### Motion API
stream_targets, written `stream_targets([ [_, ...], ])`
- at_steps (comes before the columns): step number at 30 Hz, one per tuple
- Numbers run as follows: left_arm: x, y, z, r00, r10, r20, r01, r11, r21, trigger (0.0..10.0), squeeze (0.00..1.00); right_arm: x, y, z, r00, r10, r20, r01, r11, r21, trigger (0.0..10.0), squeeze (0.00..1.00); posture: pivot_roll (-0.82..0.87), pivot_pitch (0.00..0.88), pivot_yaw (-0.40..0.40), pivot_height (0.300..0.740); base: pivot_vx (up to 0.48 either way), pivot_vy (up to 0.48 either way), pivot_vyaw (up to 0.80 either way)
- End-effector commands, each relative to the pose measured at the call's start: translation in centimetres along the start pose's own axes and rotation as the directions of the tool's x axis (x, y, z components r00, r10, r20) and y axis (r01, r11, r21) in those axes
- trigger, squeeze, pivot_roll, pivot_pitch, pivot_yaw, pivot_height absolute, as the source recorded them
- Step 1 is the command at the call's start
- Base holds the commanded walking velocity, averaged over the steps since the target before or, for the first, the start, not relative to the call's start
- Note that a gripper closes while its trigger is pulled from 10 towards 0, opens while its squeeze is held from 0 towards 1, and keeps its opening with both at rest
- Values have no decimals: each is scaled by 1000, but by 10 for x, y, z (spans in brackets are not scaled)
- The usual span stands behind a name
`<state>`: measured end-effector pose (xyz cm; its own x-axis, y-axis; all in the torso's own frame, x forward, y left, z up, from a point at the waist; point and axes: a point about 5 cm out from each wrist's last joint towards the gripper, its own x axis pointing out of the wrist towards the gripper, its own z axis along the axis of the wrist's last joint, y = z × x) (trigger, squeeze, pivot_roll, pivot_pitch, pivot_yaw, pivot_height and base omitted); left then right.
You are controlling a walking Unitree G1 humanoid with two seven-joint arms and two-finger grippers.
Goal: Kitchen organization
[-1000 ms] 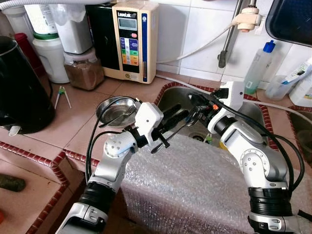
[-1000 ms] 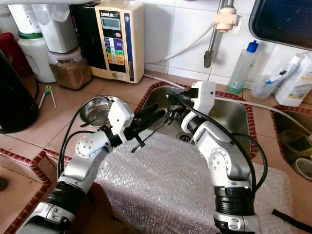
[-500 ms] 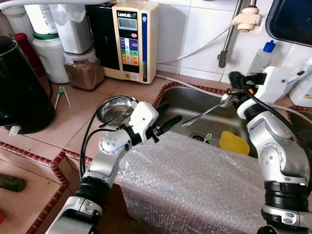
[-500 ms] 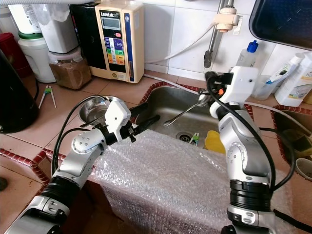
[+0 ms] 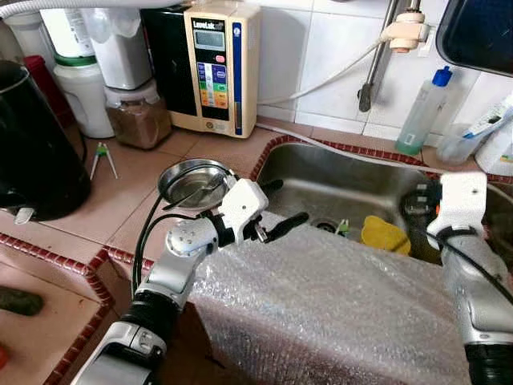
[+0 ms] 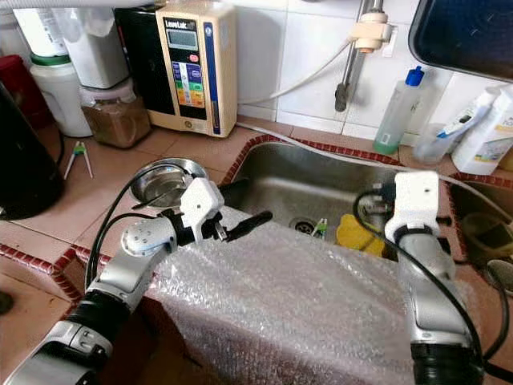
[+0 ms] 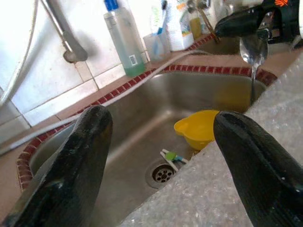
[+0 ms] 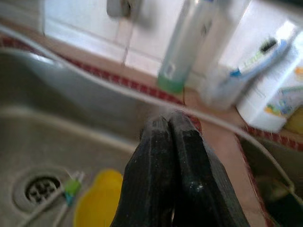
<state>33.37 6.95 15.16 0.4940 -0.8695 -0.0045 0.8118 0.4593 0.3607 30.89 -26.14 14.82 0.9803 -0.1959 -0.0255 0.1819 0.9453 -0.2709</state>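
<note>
Right tool (image 7: 255, 28) dropped to the frame's right edge beside the sink (image 5: 337, 180), clamped on the spoon (image 7: 252, 52); left tool (image 5: 276, 210) spread wide, centre frame, over bubble wrap (image 5: 337, 305).

Black-fingered left hand (image 5: 280, 227) over clear, bubble-patterned wrap (image 5: 321, 305); beyond it a silver steel sink (image 5: 337, 180) holding a yellow cup (image 5: 383, 235). Black-fingered right hand (image 7: 222, 29) grips a silver spoon (image 7: 253, 49). Terracotta tabletop (image 5: 120, 200) edged with red tiles; silver bowl (image 5: 192, 183) beside the left hand
</note>
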Motion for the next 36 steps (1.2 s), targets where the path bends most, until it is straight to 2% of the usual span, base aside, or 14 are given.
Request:
stream_targets([
  [1,4,2,5,999,-34,-8,35,998,48,10000,1000,-1,-6,-4,1000,-24,-11,24,1000,-18,1333,0,20,0,29,740,0,0,0],
  [2,3,2,4,999,-38,-11,39,998,50,10000,1000,-1,-6,-9,999,-23,-34,23,999,-24,8157,0,19,0,31,740,0,0,0],
  [3,3,2,4,999,-40,-13,41,998,51,10000,1000,-1,-5,-13,999,-24,-48,22,999,-28,10000,0,19,0,31,740,0,0,0],
  [8,2,0,0,989,-126,-81,133,987,87,10000,1000,-2,-3,-28,993,-21,-113,15,999,-51,10000,0,23,0,36,740,0,0,0],
  [13,-1,5,-7,977,-133,-167,149,985,86,10000,1000,-3,2,-31,993,-5,-119,-3,998,-65,10000,0,22,0,41,740,0,0,0],
  [14,-1,5,-8,976,-136,-169,153,984,91,10000,1000,-3,3,-31,993,-5,-119,-2,998,-61,10000,659,22,0,44,740,0,0,0],
  [15,-2,5,-8,976,-139,-169,157,983,98,10000,1000,-3,3,-32,993,-9,-117,3,999,-54,10000,1000,22,0,45,740,0,0,0],
  [27,2,8,-6,980,-121,-159,135,988,81,10000,1000,-2,4,-30,994,-16,-110,16,1000,-5,10000,1000,22,0,45,740,0,0,0],
  [32,3,13,-5,988,-61,-141,71,996,60,10000,1000,0,2,-11,999,-36,-1,36,999,40,10000,1000,24,0,43,740,0,0,0],
  [34,4,22,-3,991,21,-130,-15,999,43,10000,1000,0,6,5,997,-17,82,11,998,67,10000,1000,23,0,43,740,0,0,0],
  [36,4,23,-3,991,34,-129,-28,999,43,10000,1000,0,7,7,996,-14,91,7,997,70,10000,1000,23,0,43,740,0,0,0],
])
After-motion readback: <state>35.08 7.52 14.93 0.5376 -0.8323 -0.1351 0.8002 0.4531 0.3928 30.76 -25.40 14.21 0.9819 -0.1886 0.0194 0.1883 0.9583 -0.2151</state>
